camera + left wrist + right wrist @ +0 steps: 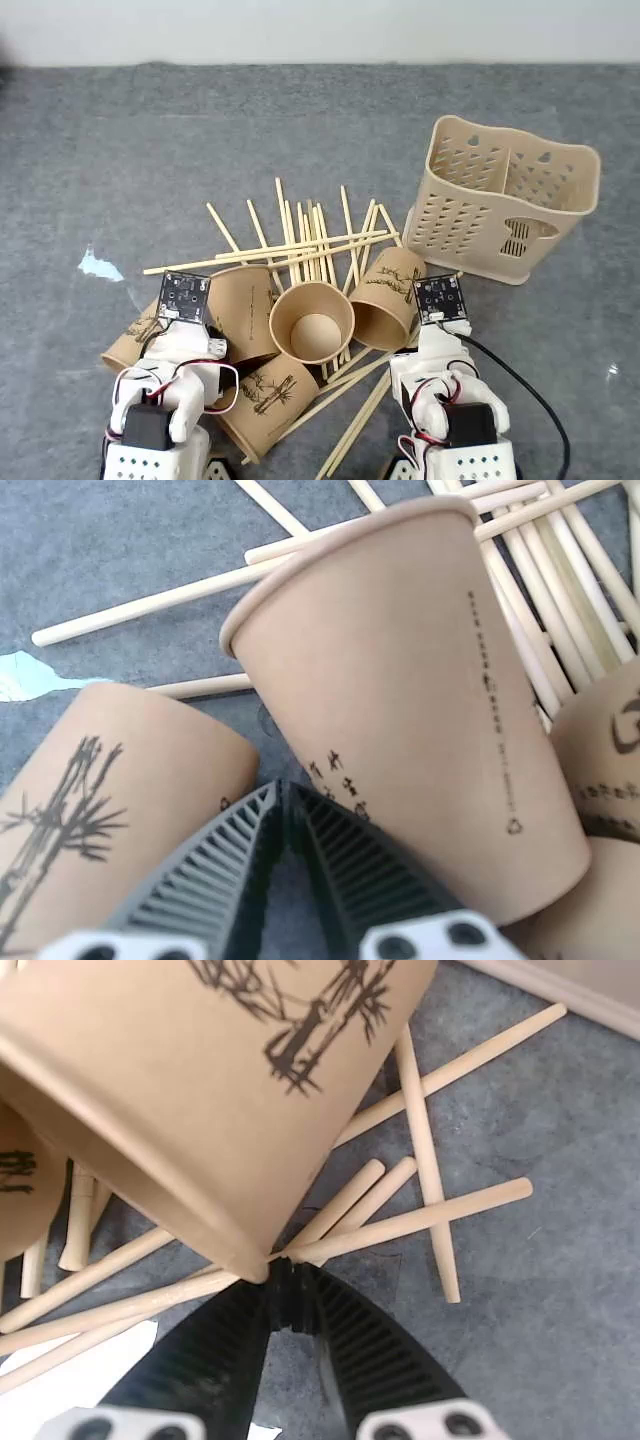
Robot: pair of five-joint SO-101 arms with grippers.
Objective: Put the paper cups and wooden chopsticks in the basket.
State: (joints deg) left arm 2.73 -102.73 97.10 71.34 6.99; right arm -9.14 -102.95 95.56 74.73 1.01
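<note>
Cups [312, 322] number five, chopsticks [300, 246] many, basket [468, 226] one; left fingers [205, 875], right fingers [372, 1352] closed, empty.

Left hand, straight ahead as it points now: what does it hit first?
Probably the side wall of the paper cup just past the shut tips of the left hand; the bamboo-printed cup lies close alongside. Depth is unclear, so it might slip between them.

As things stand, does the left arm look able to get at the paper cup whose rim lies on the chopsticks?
Probably yes. The left claw, shut, is right at that paper cup, with nothing between them. A second cup lies close on its other side, so opening may be tight.
</note>
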